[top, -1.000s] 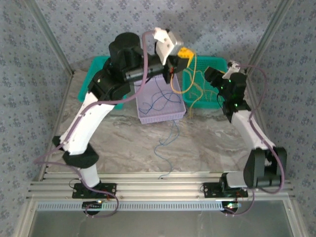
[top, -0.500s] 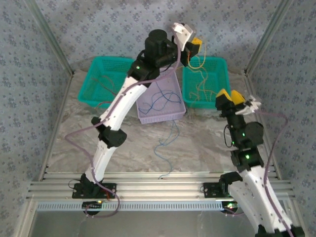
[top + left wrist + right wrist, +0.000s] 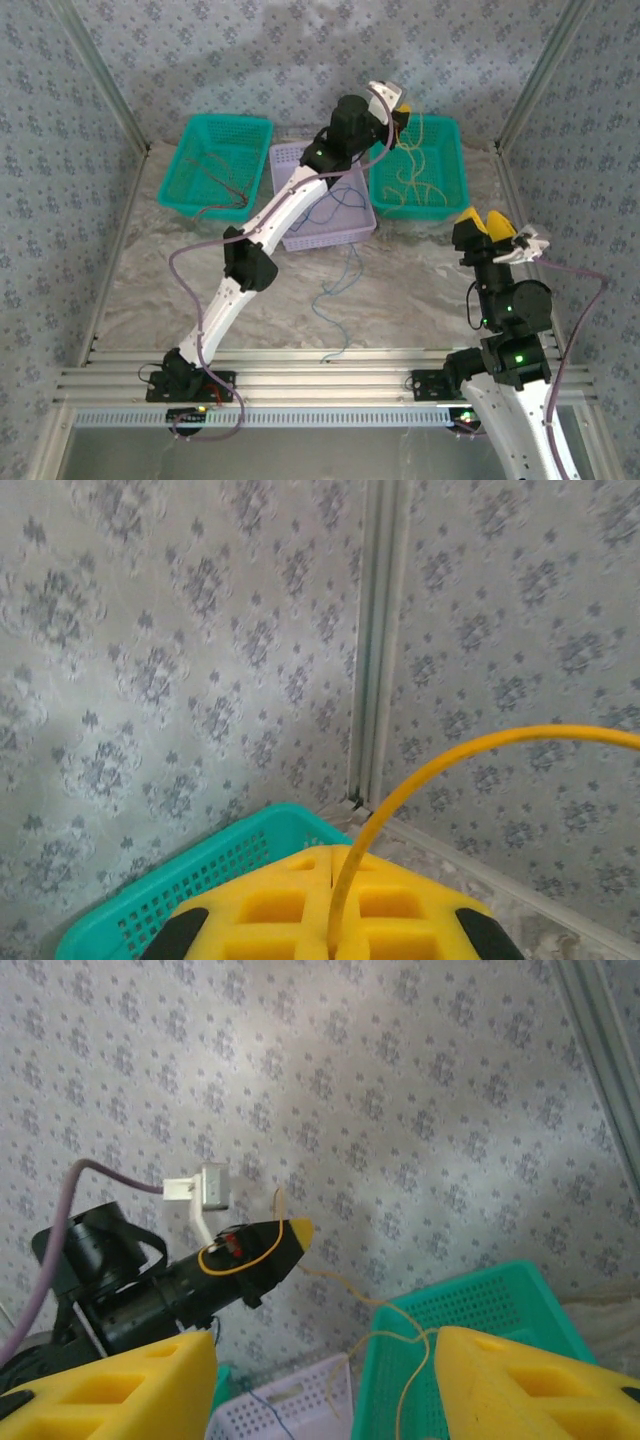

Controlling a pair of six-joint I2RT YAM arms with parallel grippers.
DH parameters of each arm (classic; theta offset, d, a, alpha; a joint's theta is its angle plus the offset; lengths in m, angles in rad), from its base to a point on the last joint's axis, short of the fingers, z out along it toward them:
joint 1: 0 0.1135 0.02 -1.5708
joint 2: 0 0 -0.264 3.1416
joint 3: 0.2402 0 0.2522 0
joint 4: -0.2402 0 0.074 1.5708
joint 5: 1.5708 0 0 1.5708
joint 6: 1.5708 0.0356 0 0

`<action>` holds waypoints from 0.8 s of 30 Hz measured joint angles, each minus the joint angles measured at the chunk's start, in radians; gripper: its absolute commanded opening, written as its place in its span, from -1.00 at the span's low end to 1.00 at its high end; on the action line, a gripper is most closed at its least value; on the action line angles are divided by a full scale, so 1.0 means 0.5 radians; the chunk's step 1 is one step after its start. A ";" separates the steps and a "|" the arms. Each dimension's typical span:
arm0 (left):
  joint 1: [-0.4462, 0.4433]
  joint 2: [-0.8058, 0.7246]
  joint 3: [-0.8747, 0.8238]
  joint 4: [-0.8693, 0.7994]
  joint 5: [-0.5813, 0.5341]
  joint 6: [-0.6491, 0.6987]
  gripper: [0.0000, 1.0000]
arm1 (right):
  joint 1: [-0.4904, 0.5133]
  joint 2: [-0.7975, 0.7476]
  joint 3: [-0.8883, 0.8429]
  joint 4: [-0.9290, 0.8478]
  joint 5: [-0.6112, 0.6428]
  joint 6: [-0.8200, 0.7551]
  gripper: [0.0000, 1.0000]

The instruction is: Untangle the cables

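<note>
Cable [image 3: 478, 746] farther right, right arm [image 3: 510, 300] back

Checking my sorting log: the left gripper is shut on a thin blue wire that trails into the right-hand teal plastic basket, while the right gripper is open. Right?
The colour is wrong: the left wrist view shows the left gripper shut on a thin yellow wire, not blue. It does trail into the right-hand teal plastic basket, and the right gripper is open.

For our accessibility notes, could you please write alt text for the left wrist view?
The left gripper, its yellow fingers closed, pinches a yellow cable that arcs up and off to the right. Behind it are the corner of a teal basket and patterned walls meeting at a metal post.
</note>
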 measured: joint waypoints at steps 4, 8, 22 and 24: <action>0.005 0.134 -0.024 0.007 -0.053 -0.030 -1.00 | 0.000 0.000 -0.044 -0.050 -0.049 0.002 0.22; 0.008 0.223 -0.123 0.002 -0.090 -0.069 -0.78 | 0.000 0.008 -0.059 -0.060 -0.095 0.002 0.22; 0.000 0.246 -0.100 -0.006 -0.104 -0.176 0.99 | 0.014 0.202 0.012 -0.220 -0.181 0.018 0.25; -0.001 0.179 -0.099 -0.016 -0.102 -0.201 0.99 | 0.017 0.237 0.041 -0.281 -0.159 0.024 0.28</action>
